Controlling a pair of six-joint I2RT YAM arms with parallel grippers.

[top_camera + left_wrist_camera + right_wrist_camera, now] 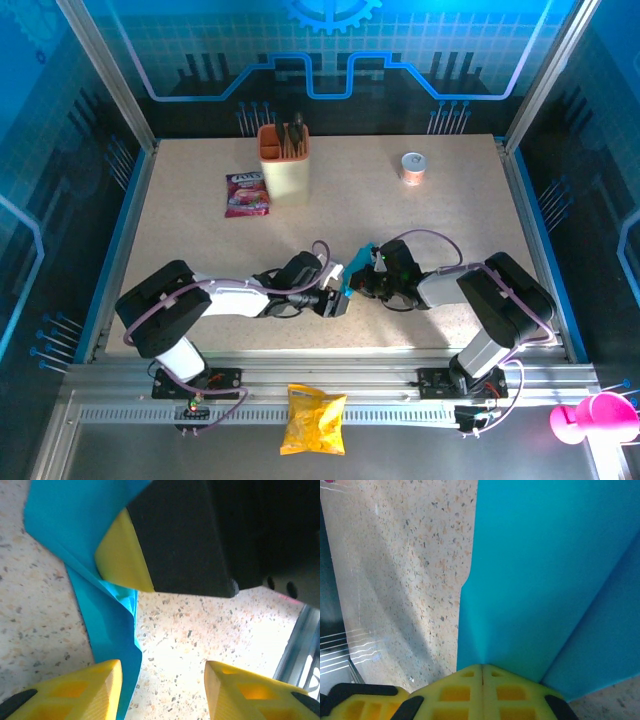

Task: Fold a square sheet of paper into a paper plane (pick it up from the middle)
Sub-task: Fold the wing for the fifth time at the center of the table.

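Centrally, near the worktop's front edge, the right fingers (pixel 470 677) are pressed together, pinching a thin bright cyan-blue sheet of paper (pixel 545 570) at its edge. A diagonal fold line runs across the sheet from that grip. In the left wrist view one of these yellow fingers sits against the paper's upper part under its black housing. The left fingers (pixel 90 690) are spread apart with speckled worktop showing between them. The sheet's creased lower edge passes just beside one of them and nothing is clamped. Whether the paper's edge touches the surface I cannot tell.

From above, the paper (pixel 347 285) shows as a small cyan patch between the two wrists, which meet tip to tip. The speckled beige worktop (pixel 450 220) stretches behind them. Well apart at the back stand a tall orange-cream holder (pixel 283 160) with a pink-purple snack packet (pixel 246 193) just beside it and a small pink-white roll (pixel 412 167). A yellow crisp bag (pixel 314 418) lies on the front metal rail.
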